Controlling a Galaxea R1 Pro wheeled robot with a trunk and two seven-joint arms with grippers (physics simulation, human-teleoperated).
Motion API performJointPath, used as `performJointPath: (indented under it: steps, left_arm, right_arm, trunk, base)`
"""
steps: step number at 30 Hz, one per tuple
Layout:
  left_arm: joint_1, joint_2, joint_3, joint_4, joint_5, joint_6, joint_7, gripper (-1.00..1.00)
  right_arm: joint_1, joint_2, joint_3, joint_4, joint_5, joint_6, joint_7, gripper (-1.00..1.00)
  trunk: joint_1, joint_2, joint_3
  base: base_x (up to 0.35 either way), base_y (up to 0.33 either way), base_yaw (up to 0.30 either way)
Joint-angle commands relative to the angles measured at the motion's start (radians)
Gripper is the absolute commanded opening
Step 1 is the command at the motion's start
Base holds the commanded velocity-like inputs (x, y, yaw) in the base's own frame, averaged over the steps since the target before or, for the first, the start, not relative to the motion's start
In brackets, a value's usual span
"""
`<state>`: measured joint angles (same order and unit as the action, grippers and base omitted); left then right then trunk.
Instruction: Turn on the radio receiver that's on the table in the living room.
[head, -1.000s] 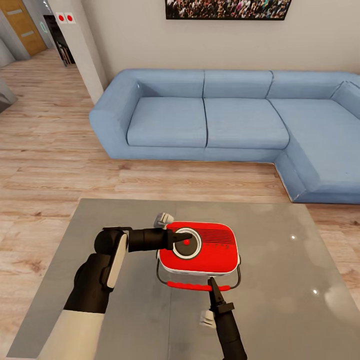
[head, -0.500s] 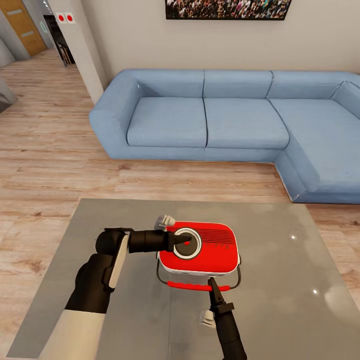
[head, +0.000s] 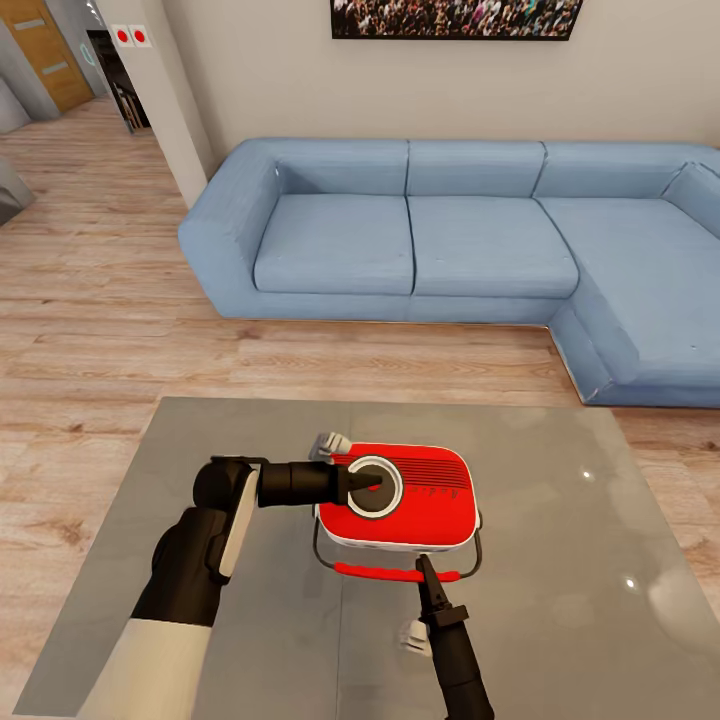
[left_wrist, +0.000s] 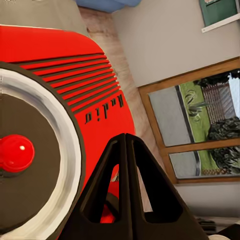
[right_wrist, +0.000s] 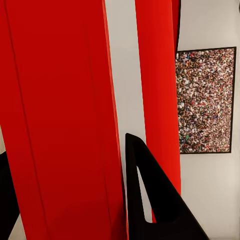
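Room: living room with light wood floor, blue L-shaped sofa against a beige wall, framed crowd photo above it.
Desk: glossy grey top, in the foreground, in front of the sofa.
Left gripper: reaches in from the left over the radio's white-ringed dial; fingers pressed together in the left wrist view, tip beside the red knob at the dial's centre.
Radio receiver: bright red, lying flat near the middle of the desk, dial on its left half, speaker slats to the right, thin wire stand and red handle on its near side.
Right gripper: comes up from the near edge, tip at the red handle; in the right wrist view one dark finger lies against the red body, a second at the picture's edge, spread apart around a red bar.
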<state>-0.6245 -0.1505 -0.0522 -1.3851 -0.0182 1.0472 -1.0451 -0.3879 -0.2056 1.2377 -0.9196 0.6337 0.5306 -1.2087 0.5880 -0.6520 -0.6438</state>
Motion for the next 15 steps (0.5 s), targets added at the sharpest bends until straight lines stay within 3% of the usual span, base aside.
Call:
performJointPath:
  steps: [1,8,15]
  left_arm:
    - [-0.003,-0.001,0.0,0.001,0.0,0.0,0.004,-1.0]
    - [-0.021,-0.003,0.001,0.029,0.0,0.0,0.06,-1.0]
    - [-0.044,-0.004,0.003,0.064,0.0,0.0,0.07,-1.0]
  right_arm:
    - [0.0,0.0,0.0,0.0,0.004,0.003,0.0,-1.0]
    - [0.0,0.0,0.002,-0.001,0.004,0.003,0.0,-1.0]
    - [0.0,0.0,0.002,-0.001,0.004,0.003,0.0,-1.0]
  trunk:
    - [0.0,0.0,0.0]
    - [0.0,0.0,0.0]
    - [0.0,0.0,0.0]
  base:
    - [0.0,0.0,0.0]
    - [0.0,0.0,0.0]
    - [0.0,0.0,0.0]
